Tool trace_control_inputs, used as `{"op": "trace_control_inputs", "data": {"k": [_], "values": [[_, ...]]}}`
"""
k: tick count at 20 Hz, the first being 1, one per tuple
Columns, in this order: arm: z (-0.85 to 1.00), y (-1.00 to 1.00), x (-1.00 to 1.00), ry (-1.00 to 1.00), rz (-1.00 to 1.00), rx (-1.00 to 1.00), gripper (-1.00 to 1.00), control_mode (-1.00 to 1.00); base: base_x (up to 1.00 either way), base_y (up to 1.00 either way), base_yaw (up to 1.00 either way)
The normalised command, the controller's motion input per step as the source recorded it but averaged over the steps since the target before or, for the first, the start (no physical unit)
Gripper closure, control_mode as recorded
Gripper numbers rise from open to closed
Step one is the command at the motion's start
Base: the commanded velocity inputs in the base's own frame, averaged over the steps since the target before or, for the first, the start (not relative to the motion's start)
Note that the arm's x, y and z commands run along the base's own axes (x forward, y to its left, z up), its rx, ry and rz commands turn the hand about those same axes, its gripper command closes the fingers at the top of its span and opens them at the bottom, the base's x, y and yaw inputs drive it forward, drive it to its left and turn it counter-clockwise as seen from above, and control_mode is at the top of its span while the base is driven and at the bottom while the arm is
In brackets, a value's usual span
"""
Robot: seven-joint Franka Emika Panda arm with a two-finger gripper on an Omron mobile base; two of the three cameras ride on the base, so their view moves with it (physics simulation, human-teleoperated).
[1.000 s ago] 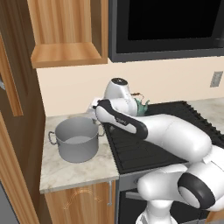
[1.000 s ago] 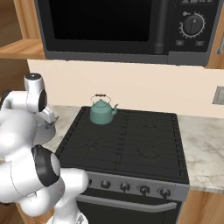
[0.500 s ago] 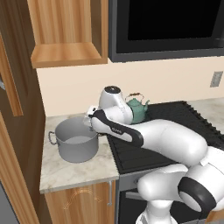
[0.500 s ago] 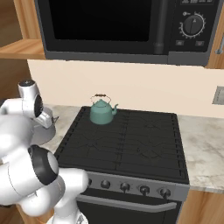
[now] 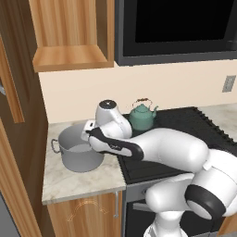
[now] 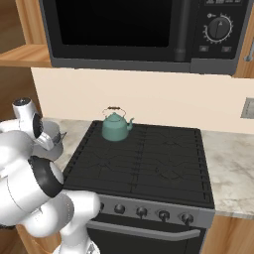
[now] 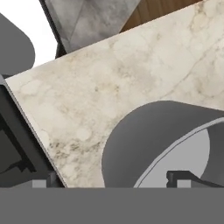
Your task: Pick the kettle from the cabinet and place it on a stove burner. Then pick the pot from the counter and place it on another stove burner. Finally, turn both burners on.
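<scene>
— Where do the jaws stand?

— Spread wide with nothing between them, hovering over the rim of the pot (image 5: 77, 150). In the hand view one finger tip (image 7: 183, 177) sits above the pot's pale inside, the other tip off to the side over the desk (image 7: 131, 74), close to the dark edge of the cooktop.

— And the pot itself?

— It rests on the pale marbled desk, directly beneath the jaws, just beside the stove's left edge. Grey, straight-sided, a small loop handle showing on its far side from the stove.

— The kettle?

— The teal kettle (image 6: 115, 125) stands upright on the rear-left stove burner (image 6: 106, 141), off to the side of the jaws, apart from them, with the arm's wrist between it and the pot.

— What about the room around it?

— A black microwave (image 6: 144, 34) hangs above the cooktop. A wood-grain cabinet (image 5: 74, 34) sits on the wall above the pot. A row of round knobs (image 6: 151, 213) lines the stove front, and the beige wall carries a grey outlet (image 5: 228, 84).
</scene>
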Motion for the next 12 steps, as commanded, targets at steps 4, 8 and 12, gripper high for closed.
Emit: {"op": "trace_control_inputs", "data": {"k": [4, 8, 12], "values": [[-0.07, 0.14, 0.0, 0.0, 0.0, -0.05, -1.0, -1.0, 0.0, 0.0, 0.0], [-0.06, 0.02, 0.0, 0.0, -0.02, -0.04, -1.0, -1.0, 0.0, 0.0, 0.0], [-0.09, 0.0, 0.0, 0.0, -0.02, -0.03, -1.0, -1.0, 0.0, 0.0, 0.0]]}}
